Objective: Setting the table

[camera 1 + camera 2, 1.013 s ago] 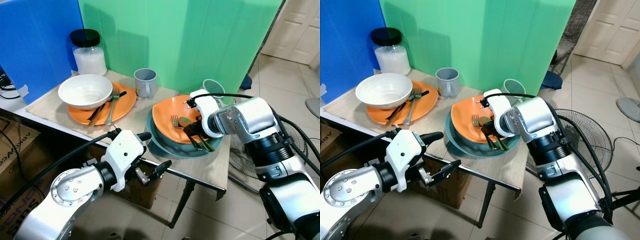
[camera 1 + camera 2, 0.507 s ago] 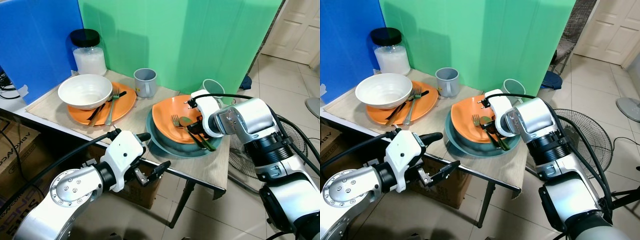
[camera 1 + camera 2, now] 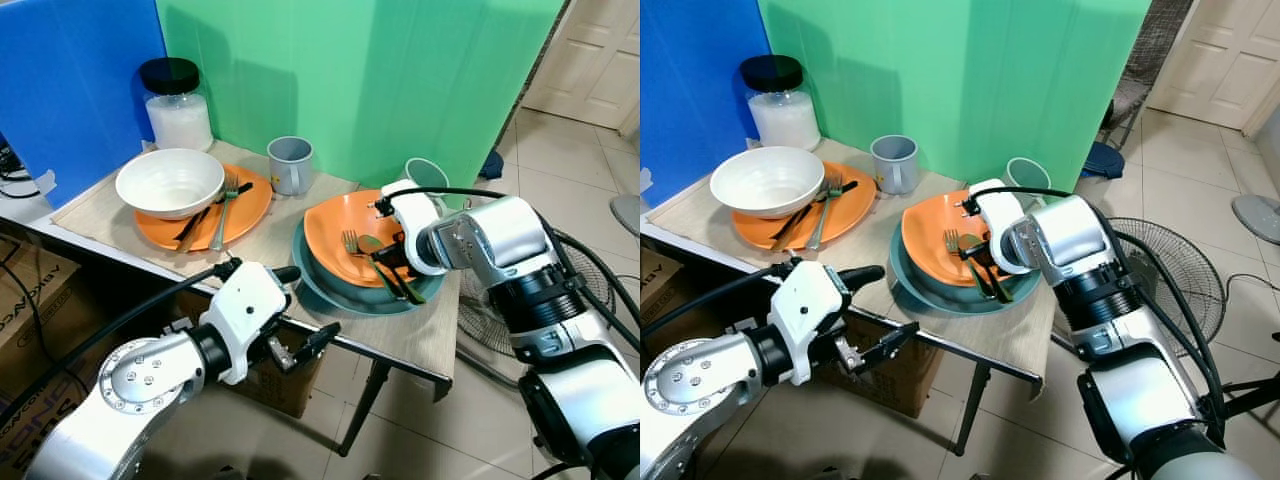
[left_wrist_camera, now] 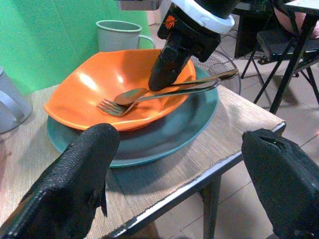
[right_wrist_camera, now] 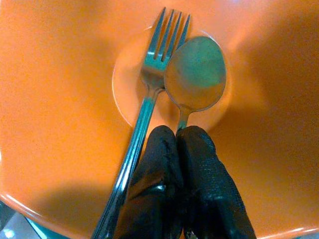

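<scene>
right gripper (image 5: 182,149): down in the orange bowl (image 3: 345,232), fingers pinched together on the handle of the spoon (image 5: 195,74), so it's got hold of it

what changed: honestly not much. Over the last second the fingers and the spoon and fork handles shifted a bit toward the near rim, while the bowl stayed put

fork (image 5: 149,99): lying right beside the spoon, touching it, tines and spoon head both in the middle of the bowl. Doesn't look gripped, though I can't be sure

bowl stack: orange bowl sits on the teal plate (image 3: 325,290), near the right front corner of the surface (image 3: 270,235)

left gripper (image 3: 300,345): hanging off the front edge of the surface above table level, fingers spread wide, holding nothing

other place setting: white bowl (image 3: 170,182) on an orange plate (image 3: 250,205) with its own cutlery, looks already laid

extras: grey mug (image 3: 291,165), pale green cup (image 3: 428,176), jar (image 3: 176,105) at the back

what it means: my guess is the spoon's about to be lifted out and laid beside the plate. The fork riding along is the risk
</scene>
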`<state>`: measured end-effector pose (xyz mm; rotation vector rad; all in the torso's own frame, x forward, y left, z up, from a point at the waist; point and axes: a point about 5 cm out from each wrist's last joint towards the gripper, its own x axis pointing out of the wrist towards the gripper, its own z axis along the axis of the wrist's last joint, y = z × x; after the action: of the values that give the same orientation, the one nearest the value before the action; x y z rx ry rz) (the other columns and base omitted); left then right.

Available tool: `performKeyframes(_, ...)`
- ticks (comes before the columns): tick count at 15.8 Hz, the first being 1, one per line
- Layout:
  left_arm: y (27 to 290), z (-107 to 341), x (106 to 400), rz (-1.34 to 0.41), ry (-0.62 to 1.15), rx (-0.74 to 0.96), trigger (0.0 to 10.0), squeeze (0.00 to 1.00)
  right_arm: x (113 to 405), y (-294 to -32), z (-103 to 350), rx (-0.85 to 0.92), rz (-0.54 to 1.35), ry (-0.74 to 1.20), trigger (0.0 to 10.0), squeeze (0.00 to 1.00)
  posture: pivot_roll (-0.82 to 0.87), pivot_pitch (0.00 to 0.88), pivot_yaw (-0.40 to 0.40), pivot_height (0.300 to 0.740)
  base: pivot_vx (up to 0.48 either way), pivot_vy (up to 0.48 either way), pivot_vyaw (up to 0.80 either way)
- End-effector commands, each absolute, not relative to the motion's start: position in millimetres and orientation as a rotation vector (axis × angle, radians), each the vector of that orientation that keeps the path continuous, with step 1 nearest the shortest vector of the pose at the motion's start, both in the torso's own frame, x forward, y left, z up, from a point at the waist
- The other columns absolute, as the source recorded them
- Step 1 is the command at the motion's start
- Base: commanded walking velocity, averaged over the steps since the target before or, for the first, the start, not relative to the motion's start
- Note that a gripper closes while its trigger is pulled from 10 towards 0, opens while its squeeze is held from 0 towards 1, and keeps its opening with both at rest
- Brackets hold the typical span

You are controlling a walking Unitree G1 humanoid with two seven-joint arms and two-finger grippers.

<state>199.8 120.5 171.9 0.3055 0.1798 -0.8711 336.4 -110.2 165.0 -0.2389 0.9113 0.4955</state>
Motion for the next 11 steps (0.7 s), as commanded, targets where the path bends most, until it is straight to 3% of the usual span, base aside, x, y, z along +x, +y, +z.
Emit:
performKeyframes(1,118,173,198,-0.891,0.179,0.306,10.0,0.00,338,-108,172,-0.255,0.521,0.858,10.0,0.00,-0.05,0.007,-0.085,0.740,0.000,0.000,0.00)
performKeyframes(5,117,172,198,-0.891,0.180,0.300,10.0,0.00,335,-112,182,-0.232,0.510,0.830,10.0,0.00,-0.06,0.014,-0.082,0.740,0.000,0.000,0.00)
performKeyframes(7,115,172,198,-0.899,0.180,0.295,10.0,0.00,333,-114,183,-0.208,0.482,0.845,10.0,1.00,-0.07,0.019,-0.076,0.740,0.000,0.000,0.00)
performKeyframes(11,115,172,200,-0.903,0.180,0.294,10.0,0.00,329,-116,183,-0.206,0.458,0.872,10.0,1.00,-0.08,0.021,-0.075,0.740,0.000,0.000,0.00)
